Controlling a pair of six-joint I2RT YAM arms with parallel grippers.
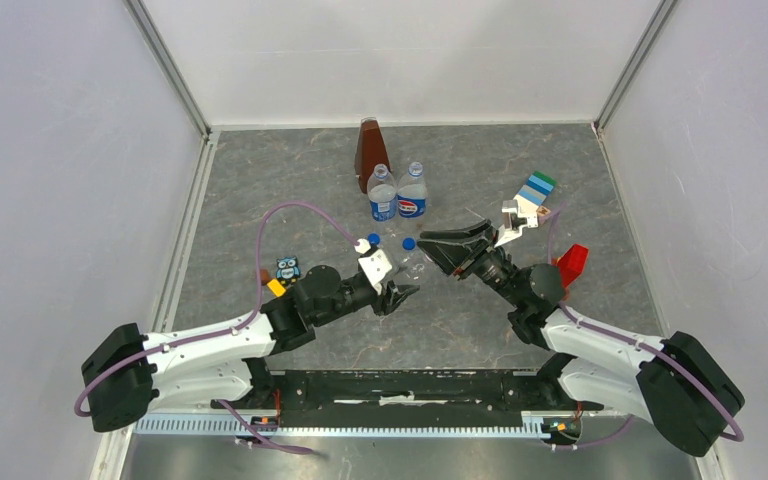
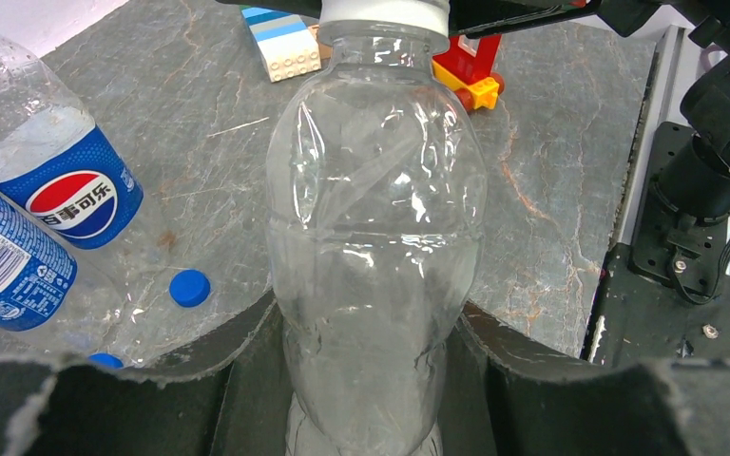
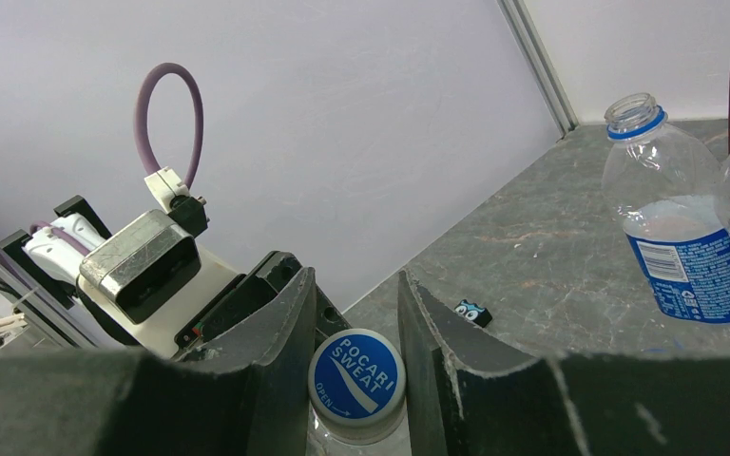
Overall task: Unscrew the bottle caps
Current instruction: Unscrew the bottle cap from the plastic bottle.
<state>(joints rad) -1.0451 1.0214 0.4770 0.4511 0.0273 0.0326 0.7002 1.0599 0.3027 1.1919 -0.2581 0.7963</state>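
Two of three look done: labelled bottles (image 1: 383,197) near middle of far edge stand open-necked, blue caps (image 1: 409,242) loose on worktop in front of them. Remaining: unlabelled bottle (image 2: 375,237), mid-worktop, white cap (image 3: 356,378) still on. My left gripper (image 1: 401,292) clamps its body. My right gripper (image 3: 356,313) closed narrow around cap, apparently touching both sides.

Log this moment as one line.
left gripper: shut on unlabelled bottle | right gripper: shut on white cap | blue caps: two off, on table | labelled bottles: open
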